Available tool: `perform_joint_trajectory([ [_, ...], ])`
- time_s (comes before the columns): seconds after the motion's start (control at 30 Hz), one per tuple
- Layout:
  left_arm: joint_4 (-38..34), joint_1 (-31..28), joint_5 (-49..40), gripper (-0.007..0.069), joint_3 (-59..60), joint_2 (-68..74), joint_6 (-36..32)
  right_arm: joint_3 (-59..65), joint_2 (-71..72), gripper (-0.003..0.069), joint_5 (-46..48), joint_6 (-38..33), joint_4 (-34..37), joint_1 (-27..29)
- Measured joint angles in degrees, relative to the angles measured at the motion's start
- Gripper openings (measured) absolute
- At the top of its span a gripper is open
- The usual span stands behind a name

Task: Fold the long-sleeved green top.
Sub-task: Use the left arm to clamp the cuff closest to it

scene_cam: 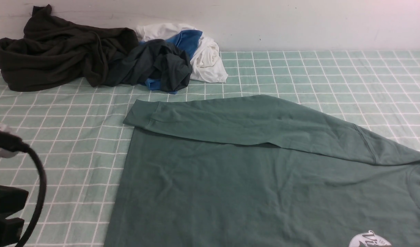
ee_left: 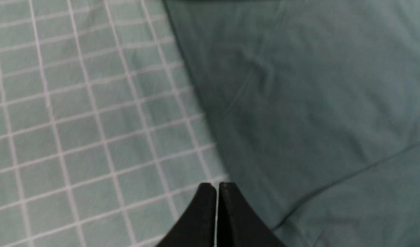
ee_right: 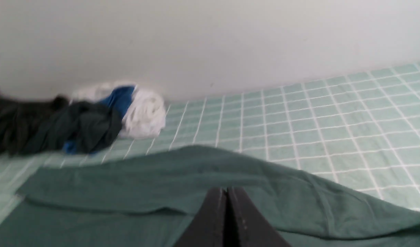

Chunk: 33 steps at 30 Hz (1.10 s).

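The green long-sleeved top (scene_cam: 251, 185) lies spread flat on the checked cloth, filling the near right of the front view. One sleeve (scene_cam: 251, 120) is folded across its far edge, cuff to the left. Part of its white round logo (scene_cam: 369, 240) shows at the bottom edge. My left gripper (ee_left: 217, 185) is shut and empty, hovering over the checked cloth, left of the top. My right gripper (ee_right: 226, 188) is shut and empty too, outside the front view, pointing towards the folded sleeve (ee_right: 182, 171). In the front view only a part of the left arm (scene_cam: 7, 206) shows.
A pile of other clothes sits at the far left against the wall: a very dark garment (scene_cam: 55, 51), a blackish-green one (scene_cam: 155, 65), and white and blue pieces (scene_cam: 203, 51). The green checked cloth (scene_cam: 333, 75) covers the table. A black cable (scene_cam: 38, 185) loops by the left arm.
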<state>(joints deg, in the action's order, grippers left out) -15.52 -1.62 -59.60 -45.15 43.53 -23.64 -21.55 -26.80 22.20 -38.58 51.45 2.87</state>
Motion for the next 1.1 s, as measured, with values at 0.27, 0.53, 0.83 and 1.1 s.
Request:
perform_joint_trajectory([
  [0.27, 9.12, 18.55, -4.98, -0.0003, -4.12, 15.50, 1.08, -18.52, -24.62, -0.0014, 34.33, 2.86, -15.84, -6.44],
  [0.53, 9.80, 29.24, -4.26, 0.0015, -2.49, 25.75, 0.98, -19.31, -30.74, -0.0014, 48.00, 15.71, -35.35, -20.24],
  [0.83, 9.30, 33.71, 8.00, 0.0271, 1.87, 38.97, 1.06, -19.31, -30.24, -0.0014, 47.66, 19.13, -41.02, -22.78],
  [1.1, 6.88, 33.71, 12.05, 0.0362, 1.52, 49.60, 0.71, -19.31, -30.24, -0.0014, 45.09, 19.33, -40.90, -22.78],
])
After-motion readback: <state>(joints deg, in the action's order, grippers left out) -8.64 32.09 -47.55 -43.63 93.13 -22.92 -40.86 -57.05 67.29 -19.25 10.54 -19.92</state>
